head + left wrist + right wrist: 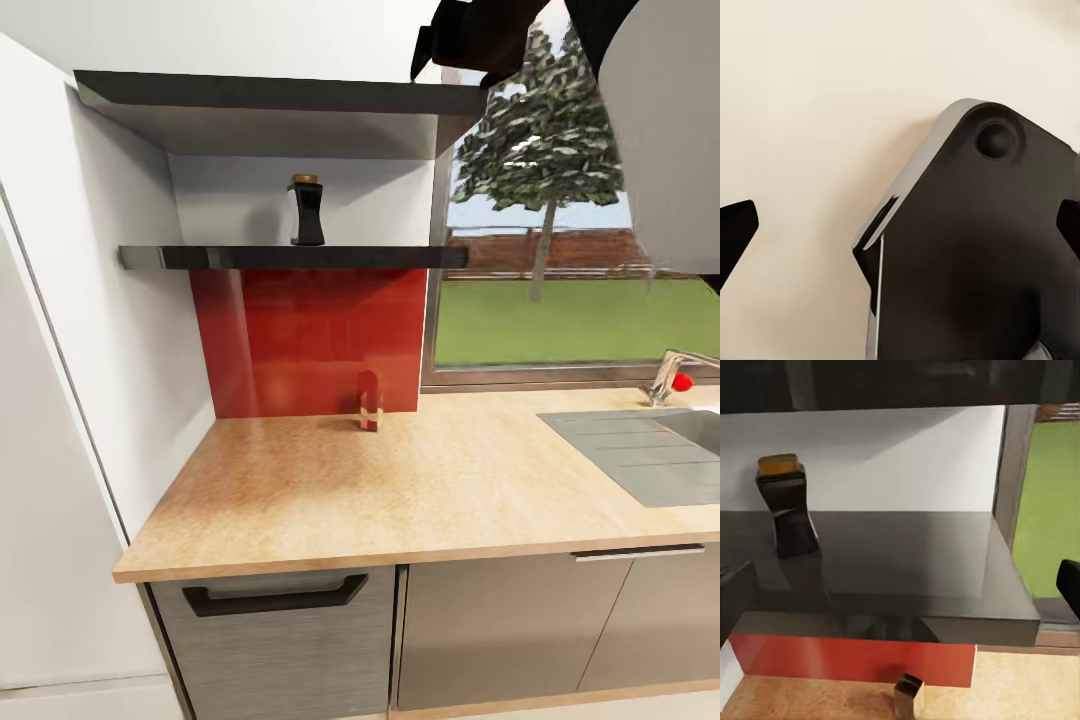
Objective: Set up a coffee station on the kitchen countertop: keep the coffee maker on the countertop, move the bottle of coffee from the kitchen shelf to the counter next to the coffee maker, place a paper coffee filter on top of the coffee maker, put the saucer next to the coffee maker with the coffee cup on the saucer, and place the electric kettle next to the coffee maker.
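Note:
The bottle of coffee (pixel 306 215) is dark and waisted with an amber lid. It stands upright on the black kitchen shelf (pixel 290 257), above the red backsplash. In the right wrist view the bottle (pixel 790 510) stands toward the far side of the shelf (pixel 907 562). My right gripper (pixel 900 589) is open, well above the shelf and apart from the bottle. The right arm's dark end (pixel 465 45) is raised high near the upper shelf. My left gripper (pixel 900 225) is open with nothing in it, pointing at the robot's own dark body over a pale floor.
The wooden countertop (pixel 400 480) holds a small clear shaker (pixel 369 402) against the backsplash. A steel sink (pixel 650 450) and faucet (pixel 672 372) lie at the right under the window. A white wall panel stands on the left, and drawers sit below.

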### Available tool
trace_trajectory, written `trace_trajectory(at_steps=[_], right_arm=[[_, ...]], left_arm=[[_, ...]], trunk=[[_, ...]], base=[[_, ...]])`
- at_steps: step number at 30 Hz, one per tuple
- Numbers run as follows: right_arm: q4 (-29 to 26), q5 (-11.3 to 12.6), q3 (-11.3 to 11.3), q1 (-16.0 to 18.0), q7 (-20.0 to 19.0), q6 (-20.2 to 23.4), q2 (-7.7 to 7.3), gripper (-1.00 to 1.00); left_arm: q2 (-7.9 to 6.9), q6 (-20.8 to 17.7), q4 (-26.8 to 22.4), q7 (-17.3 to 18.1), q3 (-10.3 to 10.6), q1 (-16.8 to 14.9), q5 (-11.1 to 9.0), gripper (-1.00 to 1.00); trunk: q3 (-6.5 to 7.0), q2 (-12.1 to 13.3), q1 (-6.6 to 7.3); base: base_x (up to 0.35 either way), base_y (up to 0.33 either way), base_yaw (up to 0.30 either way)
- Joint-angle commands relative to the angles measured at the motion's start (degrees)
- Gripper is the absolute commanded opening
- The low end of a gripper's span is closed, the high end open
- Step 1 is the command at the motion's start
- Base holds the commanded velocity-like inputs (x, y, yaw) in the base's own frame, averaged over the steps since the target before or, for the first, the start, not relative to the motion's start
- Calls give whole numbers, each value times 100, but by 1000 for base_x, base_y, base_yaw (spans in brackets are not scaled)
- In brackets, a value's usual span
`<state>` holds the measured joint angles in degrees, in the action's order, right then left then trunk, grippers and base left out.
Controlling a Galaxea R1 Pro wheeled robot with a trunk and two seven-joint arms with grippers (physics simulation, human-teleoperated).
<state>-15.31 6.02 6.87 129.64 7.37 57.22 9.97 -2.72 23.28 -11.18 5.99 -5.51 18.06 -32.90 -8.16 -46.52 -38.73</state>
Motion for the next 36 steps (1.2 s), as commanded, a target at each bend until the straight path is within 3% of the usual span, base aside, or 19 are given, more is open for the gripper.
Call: trace_trajectory(at_steps=[1, 7, 10, 16, 20, 36], right_arm=[[-9, 60, 31, 19, 27, -1, 3, 100], [-561, 66, 38, 42, -239, -127, 3, 100], [-363, 72, 41, 26, -311, -384, 3, 100], [480, 71, 43, 18, -328, -1103, 3, 100], [1132, 74, 43, 17, -312, -1658, 3, 100], [1688, 51, 43, 10, -341, -2166, 3, 100]], left_arm=[[4, -8, -26, 60, -46, 2, -27, 100], [-12, -8, -100, 60, -48, 3, -41, 100], [-36, -4, -102, 57, -52, 4, -93, 100], [-246, 1, -98, 58, -51, 4, -791, 100], [-296, -7, -93, 60, -47, 4, -1022, 100], [-283, -7, -89, 60, -46, 3, -1039, 100]], trunk=[[-8, -6, -1], [-9, -6, -1], [-15, -6, -1], [-35, -6, -1], [-51, -6, -1], [-120, -6, -1]], base=[[0, 0, 0], [0, 0, 43], [0, 0, 206], [0, 0, 257], [0, 0, 269], [0, 0, 271]])
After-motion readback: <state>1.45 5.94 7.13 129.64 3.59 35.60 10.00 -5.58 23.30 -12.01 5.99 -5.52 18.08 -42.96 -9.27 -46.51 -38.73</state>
